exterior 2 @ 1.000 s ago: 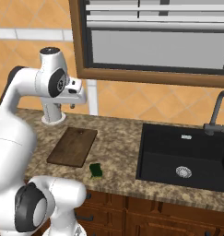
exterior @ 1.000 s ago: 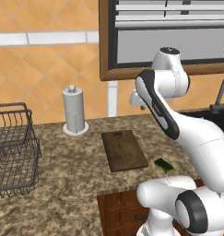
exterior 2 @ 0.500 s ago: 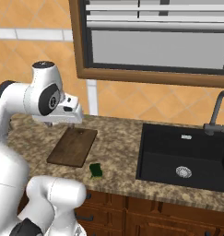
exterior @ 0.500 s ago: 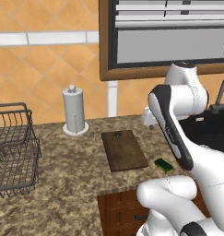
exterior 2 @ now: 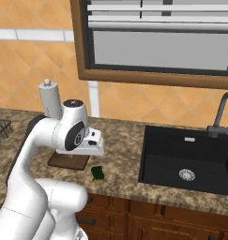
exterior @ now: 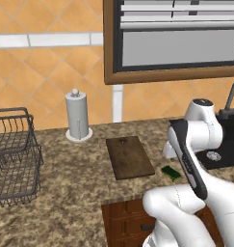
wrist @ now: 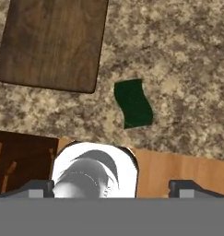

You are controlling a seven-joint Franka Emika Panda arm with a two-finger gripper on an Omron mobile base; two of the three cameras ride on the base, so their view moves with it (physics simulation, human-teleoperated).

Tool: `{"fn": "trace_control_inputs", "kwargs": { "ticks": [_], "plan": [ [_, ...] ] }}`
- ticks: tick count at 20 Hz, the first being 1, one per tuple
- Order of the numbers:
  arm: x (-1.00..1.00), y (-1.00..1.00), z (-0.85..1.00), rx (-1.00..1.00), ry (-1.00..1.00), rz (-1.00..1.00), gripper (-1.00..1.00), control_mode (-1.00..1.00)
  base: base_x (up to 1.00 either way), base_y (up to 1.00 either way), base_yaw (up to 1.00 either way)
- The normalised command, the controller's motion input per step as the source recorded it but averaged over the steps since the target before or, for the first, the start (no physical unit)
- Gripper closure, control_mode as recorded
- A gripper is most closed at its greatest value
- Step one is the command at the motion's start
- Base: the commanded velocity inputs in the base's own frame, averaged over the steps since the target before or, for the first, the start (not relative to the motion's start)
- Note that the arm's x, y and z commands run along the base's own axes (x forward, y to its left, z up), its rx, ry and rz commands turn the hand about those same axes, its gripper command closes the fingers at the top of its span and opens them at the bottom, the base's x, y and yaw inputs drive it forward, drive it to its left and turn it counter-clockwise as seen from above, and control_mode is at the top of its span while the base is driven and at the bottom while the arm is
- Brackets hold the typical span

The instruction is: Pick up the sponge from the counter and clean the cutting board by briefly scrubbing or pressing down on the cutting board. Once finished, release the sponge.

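Note:
The sponge (wrist: 133, 103), a small dark green block, lies flat on the speckled counter (wrist: 187, 55), just right of the cutting board's near corner. In the base views the sponge (exterior: 170, 172) (exterior 2: 97, 173) sits near the counter's front edge. The dark brown cutting board (exterior: 129, 157) (wrist: 53, 44) lies flat with its hole at the far end; the arm covers most of the cutting board (exterior 2: 68, 161) in the right base view. My gripper (wrist: 111, 188) hangs above the counter's front edge, open and holding nothing, its fingertips (wrist: 37, 186) wide apart, with the sponge a little ahead of it.
A paper towel holder (exterior: 77, 116) (exterior 2: 49, 98) stands at the back of the counter. A wire basket (exterior: 12, 154) sits at the left. The black sink (exterior 2: 190, 159) and faucet (exterior 2: 218, 117) lie to the right. Brown drawers (exterior: 123, 217) are below the counter edge.
The arm has swung from upright over the board, forward and down toward the counter's front by the sponge. The jaws have stayed open.

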Motion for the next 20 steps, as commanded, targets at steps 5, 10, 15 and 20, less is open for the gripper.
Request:
{"fn": "trace_control_inputs", "kwargs": {
  "ticks": [5,10,15,20],
  "plan": [
    [0.73,-0.43,-0.79,0.0,0.01,0.06,-1.0,-1.0,0.0,0.0,0.0],
    [0.65,-0.05,-0.73,0.0,0.06,0.07,-1.0,-1.0,0.0,0.0,0.0],
    [0.22,0.0,-0.53,0.0,0.01,0.08,-1.0,-1.0,0.0,0.0,0.0],
    [0.02,0.0,-0.38,0.0,0.06,0.08,-1.0,-1.0,0.0,0.0,0.0]
  ]
}}
